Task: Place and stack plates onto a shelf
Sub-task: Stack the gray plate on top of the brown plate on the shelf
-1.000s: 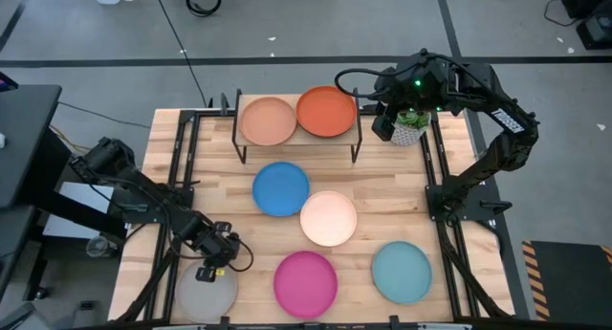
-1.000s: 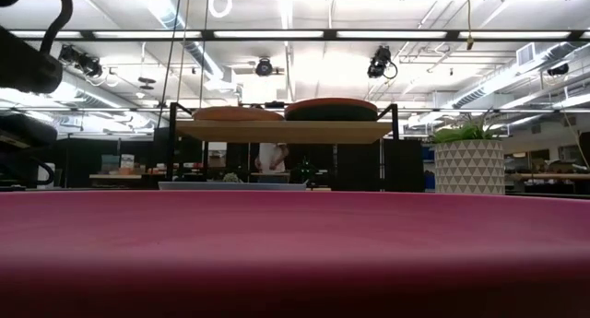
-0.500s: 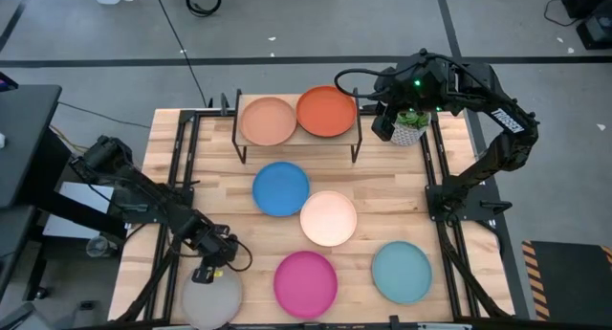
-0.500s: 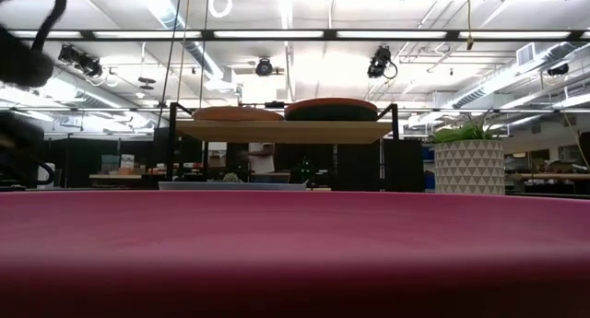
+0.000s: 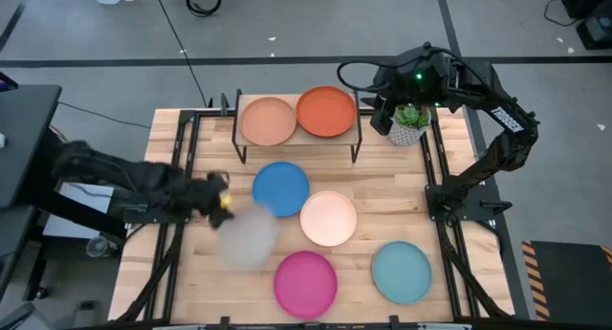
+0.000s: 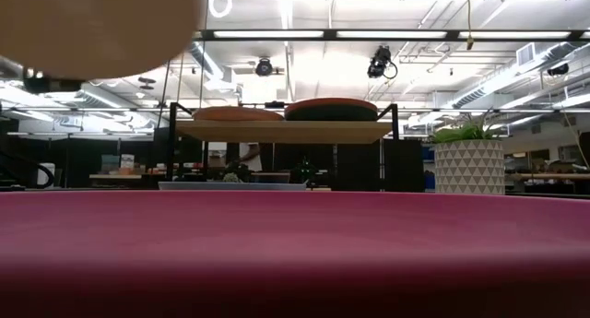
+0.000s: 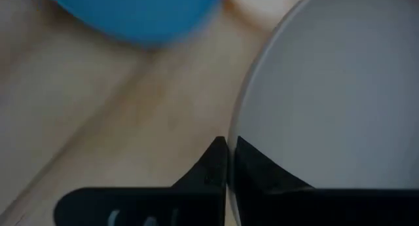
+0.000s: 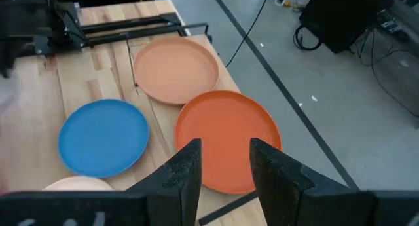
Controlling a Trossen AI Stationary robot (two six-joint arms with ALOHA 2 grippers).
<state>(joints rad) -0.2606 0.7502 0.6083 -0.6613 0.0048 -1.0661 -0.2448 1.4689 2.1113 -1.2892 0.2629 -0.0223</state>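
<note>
Left arm stretched low from the table's left edge toward the middle, blurred in the high view. Left gripper [image 5: 222, 202] at its tip, its 2 dark fingers [image 7: 216, 167] pinched tight on the rim of the grey plate [image 7: 327, 95], plate lifted clear of the table. Right arm rising from its base on the table's right side, bent at the elbow, reaching back over the far right corner. Right gripper [image 8: 224, 162] hanging high there, its 2 fingers parted with a clear gap between them, holding nothing.
</note>
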